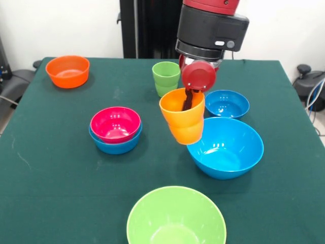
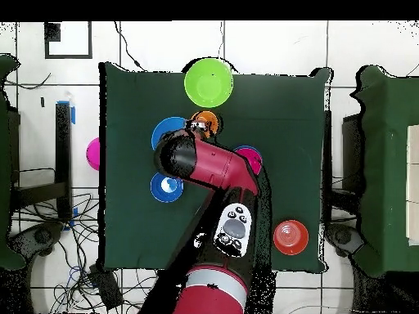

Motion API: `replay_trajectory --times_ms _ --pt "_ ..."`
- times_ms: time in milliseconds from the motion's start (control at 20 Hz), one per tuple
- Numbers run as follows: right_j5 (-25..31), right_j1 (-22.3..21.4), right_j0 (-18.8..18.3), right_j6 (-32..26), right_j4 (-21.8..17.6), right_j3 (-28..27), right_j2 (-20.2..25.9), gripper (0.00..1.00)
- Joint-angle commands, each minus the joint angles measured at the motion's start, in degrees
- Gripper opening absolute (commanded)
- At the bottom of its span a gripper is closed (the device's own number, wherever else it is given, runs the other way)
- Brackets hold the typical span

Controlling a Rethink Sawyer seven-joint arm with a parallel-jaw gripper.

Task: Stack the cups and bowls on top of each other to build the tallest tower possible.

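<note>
Dark green cloth covers the table (image 1: 61, 168), matte and faintly scuffed; around it the room shows a pale wall, a white tiled floor with loose cables, and dark chairs at both sides.

The red and black arm (image 2: 214, 173) comes down over the middle of the table. Its pincer (image 1: 190, 99) holds the orange-yellow cup (image 1: 183, 116) by the rim — one dark finger sits inside the cup — and the cup hangs tilted, clear of the cloth, just above the rim of the large blue bowl (image 1: 226, 147).

Everything is glossy moulded plastic, round and smooth. The light green cup (image 1: 166, 78) stands upright behind the held one, toward the robot's edge. A small blue bowl (image 1: 227, 104) sits just beyond the large blue one. Left of centre in the front view, the pink-red bowl (image 1: 115, 123) nests inside another small blue bowl (image 1: 116, 144) — a two-piece tower. The orange bowl (image 1: 67, 70) rests near the corner at the robot's edge, well apart from the rest. The large lime green bowl (image 1: 176, 218) sits at the edge farthest from the robot. In the overhead view a magenta-purple shape (image 2: 94, 153) peeks past one side edge of the table.
</note>
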Motion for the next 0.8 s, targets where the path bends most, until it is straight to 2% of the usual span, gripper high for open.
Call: replay_trajectory --times_ms 50,250,800 --pt "0.2 0.3 -2.6 -2.7 -3.7 5.1 6.8 0.0" --pt "0.2 0.2 -3.8 -4.5 -5.4 5.4 6.3 0.0" --pt "-0.9 1.3 -4.7 -4.7 -8.8 4.3 5.6 0.0"
